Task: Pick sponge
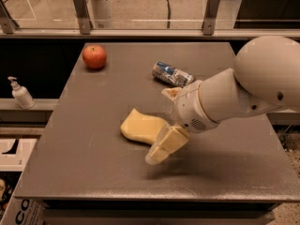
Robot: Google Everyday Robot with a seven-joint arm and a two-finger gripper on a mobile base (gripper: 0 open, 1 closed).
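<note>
The pale yellow sponge [140, 125] lies flat near the middle of the dark grey table [84, 172]. My gripper [168, 120] hangs at the sponge's right end, on the big white arm [243, 93] that reaches in from the right. It is open. One cream finger [166, 144] points down at the sponge's front right corner, overlapping its edge. The other finger [170, 93] shows behind the wrist, beside the can. The sponge's right end is hidden by the gripper. I cannot tell if the fingers touch it.
A red apple [94, 56] sits at the table's far left. A crushed silver-blue can [171, 74] lies at the back, just behind the gripper. A white pump bottle [21, 93] stands on a ledge left of the table. A railing runs behind the table.
</note>
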